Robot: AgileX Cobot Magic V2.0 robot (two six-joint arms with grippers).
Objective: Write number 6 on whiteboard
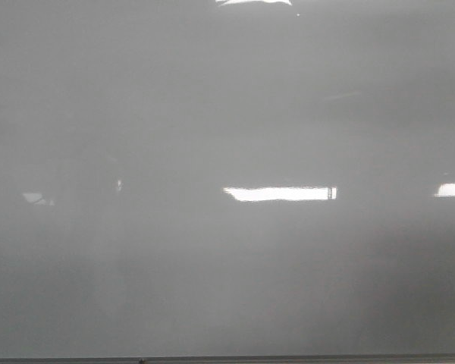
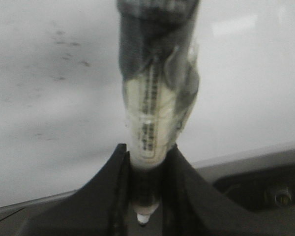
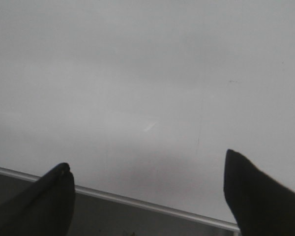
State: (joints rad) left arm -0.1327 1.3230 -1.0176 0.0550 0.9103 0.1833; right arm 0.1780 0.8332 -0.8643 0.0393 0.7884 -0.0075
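Note:
The whiteboard [image 1: 227, 114] is glossy pale grey and fills the front view, with a thin dark edge strip along the bottom. No number 6 shows on it in any view. Neither gripper shows in the front view. In the left wrist view my left gripper [image 2: 146, 162] is shut on a marker [image 2: 155, 113] with a cream label and a dark upper part, over the whiteboard [image 2: 49, 123] near its edge. In the right wrist view my right gripper [image 3: 148, 169] is open and empty above the whiteboard [image 3: 147, 73] near its edge.
Bright rectangular light reflections [image 1: 279, 193] lie across the board. Faint dark smudges [image 2: 69, 54] mark the board in the left wrist view. The board's metal rim [image 3: 152, 206] runs below the right fingers; a dark surface with a fitting [image 2: 280, 196] lies beyond the board's edge.

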